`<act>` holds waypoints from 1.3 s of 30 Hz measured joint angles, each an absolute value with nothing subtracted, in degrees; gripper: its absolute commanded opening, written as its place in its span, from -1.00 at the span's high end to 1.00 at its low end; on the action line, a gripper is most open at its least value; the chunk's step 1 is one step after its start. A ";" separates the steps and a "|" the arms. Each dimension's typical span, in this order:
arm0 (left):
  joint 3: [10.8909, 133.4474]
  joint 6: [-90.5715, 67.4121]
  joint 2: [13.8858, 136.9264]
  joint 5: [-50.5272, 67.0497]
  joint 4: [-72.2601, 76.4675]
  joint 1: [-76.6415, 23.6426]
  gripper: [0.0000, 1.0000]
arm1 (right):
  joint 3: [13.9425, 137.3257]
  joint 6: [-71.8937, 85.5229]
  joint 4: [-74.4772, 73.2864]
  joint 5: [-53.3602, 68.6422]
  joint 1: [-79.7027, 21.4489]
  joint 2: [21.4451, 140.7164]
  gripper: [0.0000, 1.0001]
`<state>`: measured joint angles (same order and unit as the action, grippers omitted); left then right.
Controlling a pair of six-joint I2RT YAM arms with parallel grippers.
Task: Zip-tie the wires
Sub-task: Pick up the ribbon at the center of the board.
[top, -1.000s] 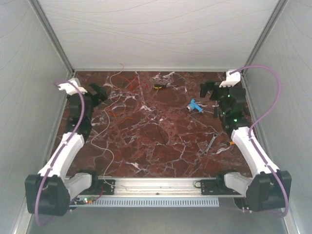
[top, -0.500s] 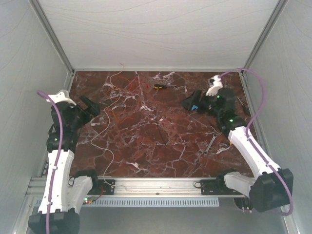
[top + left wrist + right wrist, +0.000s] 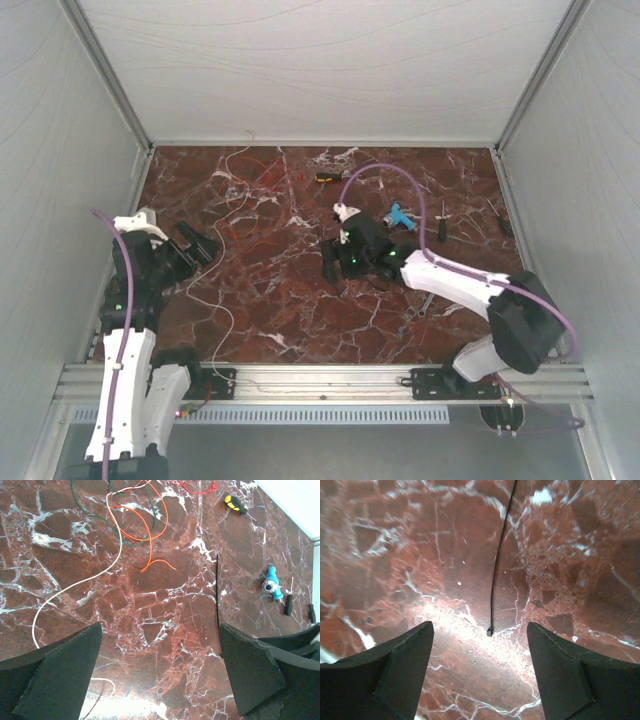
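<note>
The zip tie [image 3: 497, 565] is laid flat on the table [image 3: 380, 555], its end between the open, empty jaws of the right end effector [image 3: 480, 630], so it could be missed or pushed aside if they are closed too high.

table [image 3: 300, 300]: red-brown marble, white veins | zip tie [image 3: 495, 570]: black | wires [image 3: 120, 540]: white, orange, green

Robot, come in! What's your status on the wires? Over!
Both open: left fingers, right fingers over the zip tie end. Tie lying flat, not held. Loose wires, untied. Nothing in the way.
</note>
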<state>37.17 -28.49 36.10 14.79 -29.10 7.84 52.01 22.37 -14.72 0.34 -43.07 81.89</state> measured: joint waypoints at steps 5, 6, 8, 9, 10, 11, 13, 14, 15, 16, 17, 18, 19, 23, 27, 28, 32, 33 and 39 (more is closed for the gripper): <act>37.17 -28.49 36.12 15.03 -29.04 7.84 -0.99 | 54.81 21.67 -17.96 -3.97 -46.81 90.35 -0.08; 37.17 -28.49 36.01 15.03 -29.04 7.84 -0.99 | 55.88 21.61 -18.68 -4.75 -47.35 92.05 -0.04; 37.17 -28.49 35.68 15.03 -29.06 7.84 -0.99 | 58.52 21.23 -20.05 -6.39 -48.27 95.50 0.05; 37.17 -28.49 35.42 15.03 -29.04 7.84 -0.99 | 59.94 21.12 -20.64 -7.40 -48.66 97.12 0.12; 37.17 -28.49 35.09 15.03 -29.04 7.84 -0.99 | 60.97 20.80 -20.88 -8.21 -49.01 98.48 0.17; 37.17 -28.51 34.83 15.03 -29.04 7.84 -0.99 | 61.84 20.73 -21.21 -8.97 -49.30 99.61 0.24; 37.17 -28.49 34.41 15.03 -29.04 7.84 -0.99 | 63.07 20.56 -21.74 -10.09 -49.78 101.45 0.35; 37.17 -28.49 34.24 15.03 -29.04 7.84 -0.99 | 63.37 20.40 -21.96 -10.44 -49.87 102.10 0.37; 37.17 -28.49 34.17 15.00 -29.04 7.84 -0.99 | 63.61 20.36 -22.28 -10.74 -49.93 102.61 0.42; 37.17 -28.49 34.15 15.03 -29.04 7.84 -0.99 | 63.83 20.27 -22.48 -11.03 -50.09 103.15 0.47; 37.17 -28.49 34.15 15.03 -29.04 7.84 -0.99 | 63.94 20.21 -22.68 -11.38 -50.19 103.66 0.49; 37.17 -28.49 34.15 15.03 -29.04 7.84 -0.99 | 63.99 20.21 -22.79 -11.68 -50.24 104.12 0.50; 37.17 -28.49 34.15 15.03 -29.04 7.84 -0.99 | 63.99 20.21 -22.87 -12.01 -50.28 104.55 0.55; 37.17 -28.49 34.15 15.03 -29.04 7.84 -0.99 | 64.42 20.18 -22.90 -13.02 -50.63 104.99 0.89; 37.17 -28.49 34.11 15.03 -29.04 7.84 -0.99 | 64.40 20.12 -22.90 -14.24 -50.83 105.14 1.00; 37.17 -28.49 34.11 15.03 -29.04 7.84 -0.99 | 64.40 20.10 -22.92 -14.52 -50.87 105.16 1.00; 37.17 -28.49 34.11 15.03 -29.04 7.84 -0.99 | 64.45 19.77 -23.14 -16.23 -51.20 105.19 1.00; 37.17 -28.49 34.11 15.03 -29.04 7.84 -0.99 | 64.62 19.55 -23.59 -17.10 -51.27 105.25 1.00; 37.17 -28.51 34.09 15.03 -29.04 7.84 -0.99 | 67.33 17.15 -30.61 -24.84 -51.09 105.75 1.00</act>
<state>37.17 -28.51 34.09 15.03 -29.04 7.84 67.33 17.15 -30.61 -24.84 -51.09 105.75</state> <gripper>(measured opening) 0.995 0.004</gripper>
